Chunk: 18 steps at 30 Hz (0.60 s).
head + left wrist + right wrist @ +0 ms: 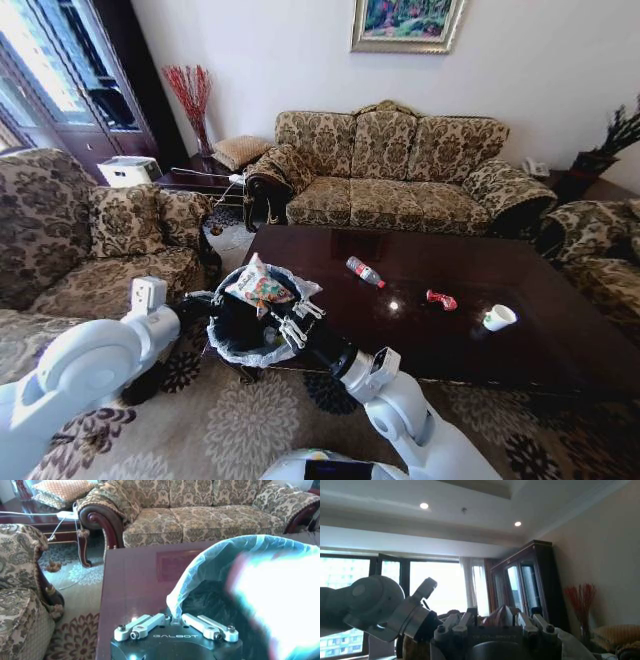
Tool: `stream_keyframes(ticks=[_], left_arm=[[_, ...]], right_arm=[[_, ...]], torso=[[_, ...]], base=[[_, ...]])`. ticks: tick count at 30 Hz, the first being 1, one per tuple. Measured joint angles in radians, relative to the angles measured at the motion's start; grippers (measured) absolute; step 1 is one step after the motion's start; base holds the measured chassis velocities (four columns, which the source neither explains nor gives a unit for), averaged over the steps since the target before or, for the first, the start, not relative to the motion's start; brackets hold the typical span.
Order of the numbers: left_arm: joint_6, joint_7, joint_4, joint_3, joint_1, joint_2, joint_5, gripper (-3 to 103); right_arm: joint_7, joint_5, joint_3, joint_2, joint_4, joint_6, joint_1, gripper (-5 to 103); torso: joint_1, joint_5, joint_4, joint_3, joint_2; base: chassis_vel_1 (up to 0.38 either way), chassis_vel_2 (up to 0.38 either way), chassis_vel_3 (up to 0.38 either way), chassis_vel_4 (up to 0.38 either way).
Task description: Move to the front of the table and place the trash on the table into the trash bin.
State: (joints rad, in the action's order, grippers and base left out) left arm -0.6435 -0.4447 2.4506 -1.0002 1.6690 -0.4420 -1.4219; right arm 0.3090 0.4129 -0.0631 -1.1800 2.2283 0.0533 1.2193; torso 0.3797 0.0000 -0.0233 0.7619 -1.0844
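The black trash bin point(240, 335), lined with a whitish bag point(235, 551), hangs at the near left corner of the dark glossy table point(450, 260). My left gripper point(175, 619) is shut on the bin's lined rim point(203, 300). My right gripper point(287, 316) is letting go of a colourful snack bag point(258, 285) just over the bin's mouth. In the right wrist view a reddish bit of the bag point(497, 614) shows between that gripper's fingers. On the table lie a clear bottle with a red label point(365, 271), a red crumpled wrapper point(441, 299) and a white paper cup point(498, 317).
A patterned sofa point(400, 175) stands behind the table. Armchairs sit at the left point(90, 250) and right point(605, 250). A dark side table point(195, 180) with a cushion fills the back left corner. Patterned carpet point(250, 420) lies under my arms.
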Motion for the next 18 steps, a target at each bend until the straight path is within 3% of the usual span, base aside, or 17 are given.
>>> stream_keyframes(ticks=[1, 7, 10, 13, 14, 17, 18], left_arm=[[0.000, 0.000, 0.000, 0.000, 0.000, 0.000, 0.000, 0], [-0.008, -0.007, 0.014, -0.003, 0.004, -0.006, -0.006, 0], [-0.015, -0.011, 0.011, -0.006, 0.007, -0.007, -0.006, 0], [-0.036, -0.026, -0.014, -0.014, 0.002, 0.002, -0.006, 0], [-0.036, -0.026, -0.014, -0.014, 0.002, 0.002, -0.006, 0], [-0.033, -0.056, -0.053, -0.021, -0.009, 0.002, -0.006, 0], [-0.023, -0.068, -0.073, -0.021, -0.015, -0.001, -0.004, 0]], right_arm=[[0.000, 0.000, 0.000, 0.000, 0.000, 0.000, 0.000, 33], [-0.002, -0.002, 0.002, -0.002, 0.004, 0.008, 0.006, 60], [0.001, 0.005, 0.008, -0.001, 0.019, 0.023, 0.013, 65], [-0.029, 0.043, 0.053, -0.005, 0.105, 0.022, 0.026, 82], [-0.029, 0.043, 0.053, -0.005, 0.105, 0.022, 0.026, 82], [-0.149, 0.056, 0.129, 0.000, 0.169, -0.005, 0.028, 97], [-0.207, 0.053, 0.156, 0.005, 0.170, -0.019, 0.028, 97]], torso=[[0.000, 0.0000, 0.0000, 0.000, 0.000], [0.000, 0.0000, -0.0001, 0.000, 0.000], [0.000, 0.0000, -0.0001, 0.000, 0.000], [0.000, 0.0000, 0.0000, 0.000, 0.000], [0.000, 0.0000, 0.0000, 0.000, 0.000], [0.000, 0.0000, 0.0001, 0.000, 0.000], [0.000, -0.0002, 0.0000, 0.000, 0.000]], base=[[0.000, 0.000, 0.000, 0.000], [0.000, 0.000, 0.000, 0.000], [0.000, 0.000, 0.000, 0.000], [0.000, 0.000, 0.000, 0.000], [0.000, 0.000, 0.000, 0.000], [0.000, 0.000, 0.000, 0.000], [0.000, 0.000, 0.000, 0.000]])
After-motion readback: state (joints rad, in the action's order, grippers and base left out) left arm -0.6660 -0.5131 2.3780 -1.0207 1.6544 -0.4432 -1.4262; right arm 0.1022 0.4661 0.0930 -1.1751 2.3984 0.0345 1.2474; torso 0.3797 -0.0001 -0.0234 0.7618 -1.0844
